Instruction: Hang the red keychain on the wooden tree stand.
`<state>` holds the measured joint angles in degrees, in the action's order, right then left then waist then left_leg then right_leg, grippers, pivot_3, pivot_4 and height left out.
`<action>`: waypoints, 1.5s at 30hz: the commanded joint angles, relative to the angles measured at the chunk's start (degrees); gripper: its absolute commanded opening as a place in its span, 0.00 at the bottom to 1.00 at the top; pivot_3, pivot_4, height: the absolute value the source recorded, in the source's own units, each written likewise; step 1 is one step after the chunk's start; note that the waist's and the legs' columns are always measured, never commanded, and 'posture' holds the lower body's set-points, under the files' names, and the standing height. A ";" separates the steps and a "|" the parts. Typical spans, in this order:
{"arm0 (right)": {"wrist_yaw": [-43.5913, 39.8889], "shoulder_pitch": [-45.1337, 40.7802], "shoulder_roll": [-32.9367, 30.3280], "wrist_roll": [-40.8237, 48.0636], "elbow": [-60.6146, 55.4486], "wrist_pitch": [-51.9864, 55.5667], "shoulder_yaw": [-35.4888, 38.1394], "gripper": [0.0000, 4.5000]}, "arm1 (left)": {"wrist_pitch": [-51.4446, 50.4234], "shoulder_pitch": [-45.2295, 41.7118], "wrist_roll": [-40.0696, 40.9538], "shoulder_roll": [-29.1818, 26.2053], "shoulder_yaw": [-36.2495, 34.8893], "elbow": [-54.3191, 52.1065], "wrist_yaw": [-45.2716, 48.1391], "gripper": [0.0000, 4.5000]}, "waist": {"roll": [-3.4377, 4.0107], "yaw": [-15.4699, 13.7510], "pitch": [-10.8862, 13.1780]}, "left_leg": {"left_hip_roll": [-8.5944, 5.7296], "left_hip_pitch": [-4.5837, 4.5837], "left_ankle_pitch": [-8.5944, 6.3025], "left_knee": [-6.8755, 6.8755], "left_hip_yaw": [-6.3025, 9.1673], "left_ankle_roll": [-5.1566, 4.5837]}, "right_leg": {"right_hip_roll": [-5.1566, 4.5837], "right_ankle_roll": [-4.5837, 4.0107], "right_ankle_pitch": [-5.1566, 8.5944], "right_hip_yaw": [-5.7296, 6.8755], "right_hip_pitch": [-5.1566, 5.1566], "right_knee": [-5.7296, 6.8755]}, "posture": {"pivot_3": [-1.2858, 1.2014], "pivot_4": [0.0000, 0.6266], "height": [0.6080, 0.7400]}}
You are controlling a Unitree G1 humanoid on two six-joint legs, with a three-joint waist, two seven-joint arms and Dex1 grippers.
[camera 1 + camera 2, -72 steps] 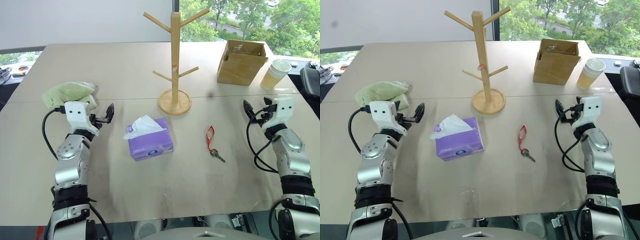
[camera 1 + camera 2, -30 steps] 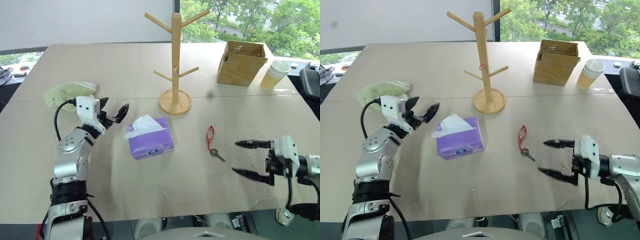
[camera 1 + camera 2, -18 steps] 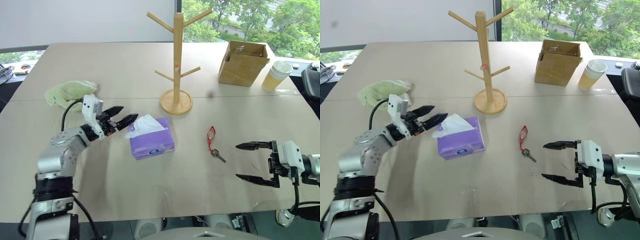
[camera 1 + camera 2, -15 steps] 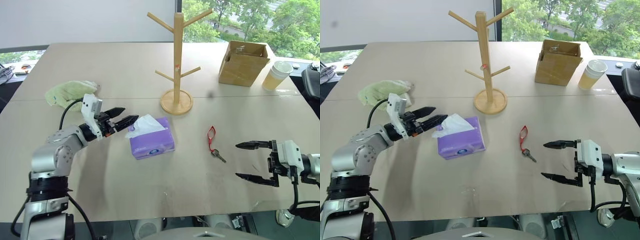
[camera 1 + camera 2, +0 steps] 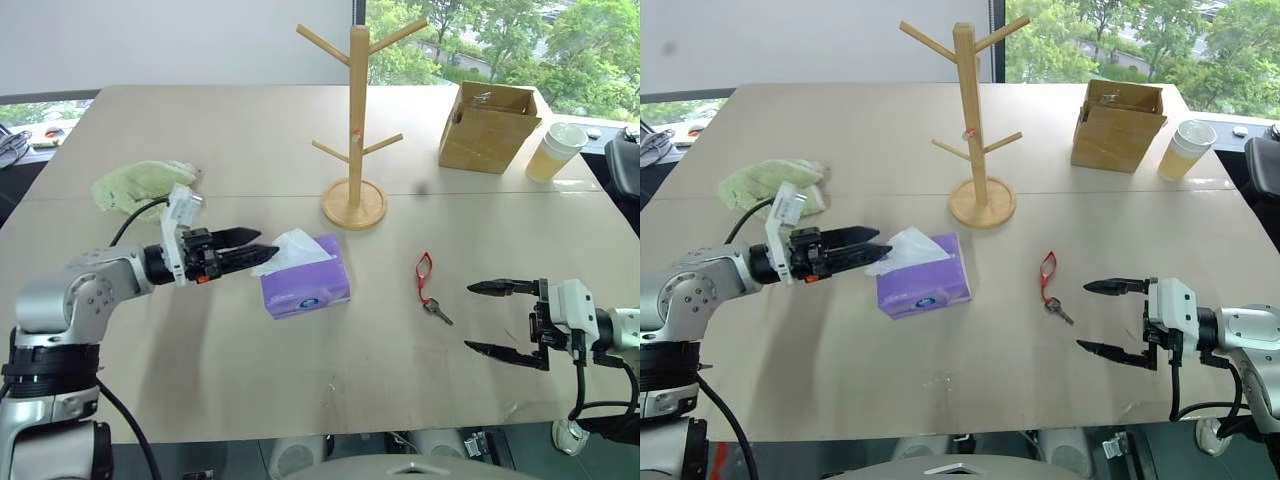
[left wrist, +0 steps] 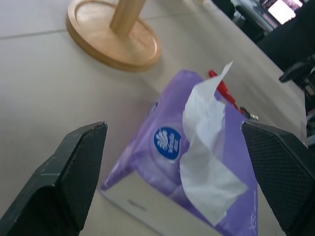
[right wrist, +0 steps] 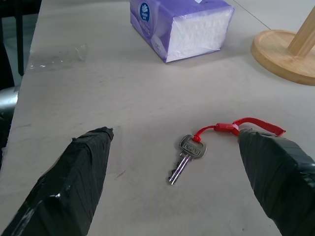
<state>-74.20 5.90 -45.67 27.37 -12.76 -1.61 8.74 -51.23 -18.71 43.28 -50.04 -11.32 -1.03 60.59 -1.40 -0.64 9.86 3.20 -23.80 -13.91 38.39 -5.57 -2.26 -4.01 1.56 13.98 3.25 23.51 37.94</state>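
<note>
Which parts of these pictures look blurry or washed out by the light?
Right wrist view: red keychain sharp, the near tool fingers soft. Left wrist view: tissue box slightly soft, background blurred. Left eye view: trees through the window bright, table evenly lit.

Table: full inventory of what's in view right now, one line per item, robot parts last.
table: 1, beige, bears all items below
wooden tree stand: 1, light wood, upright at the centre, far half
red keychain: 1, red loop with a silver key, lying flat, right of centre
tissue box: 1, purple, white tissue sticking out, left of the keychain
cloth: 1, pale green, crumpled, far left
cardboard box: 1, brown, open top, far right
cup: 1, pale with a white lid, right of the cardboard box
left tool: 1, black fingers, open, pointing at the tissue box
right tool: 1, black fingers, open, empty, facing the keychain from the right
</note>
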 commanded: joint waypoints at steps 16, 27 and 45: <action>2.91 -0.77 0.12 0.70 -2.49 0.39 0.85 1.00 | 11.00 0.96 -11.50 0.04 7.17 4.25 4.93 0.76 | 0.01 -0.12 0.00 | 0.00 0.00 -0.01 0.00 0.00 -0.02 | 0.00 -0.01 0.00 0.00 0.01 0.01 | 0.52 0.24 1.00; 3.32 -1.11 0.13 0.73 -2.15 0.16 0.80 1.00 | 12.00 1.06 -11.56 1.04 6.62 4.66 5.26 0.00 | 0.01 -0.12 -0.01 | -0.01 0.00 -0.01 0.01 -0.01 -0.02 | 0.01 0.00 0.00 -0.01 0.01 0.01 | 0.52 0.24 1.00; 5.78 -2.34 1.62 7.50 -7.56 2.67 3.49 1.00 | 22.19 -12.66 -11.20 14.82 -15.22 15.08 -27.42 0.00 | -0.03 -0.22 -0.01 | -0.02 -0.03 0.00 0.12 0.10 -0.01 | 0.00 0.01 -0.02 0.06 -0.06 0.04 | 0.52 0.24 1.00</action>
<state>-68.90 4.23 -43.86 32.52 -17.80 0.26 10.11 -33.24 -29.08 33.63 -35.16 -23.52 12.56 38.01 -1.43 -0.86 9.85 3.16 -23.82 -13.91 38.51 -5.48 -2.27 -4.01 1.58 13.96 3.31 23.44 37.99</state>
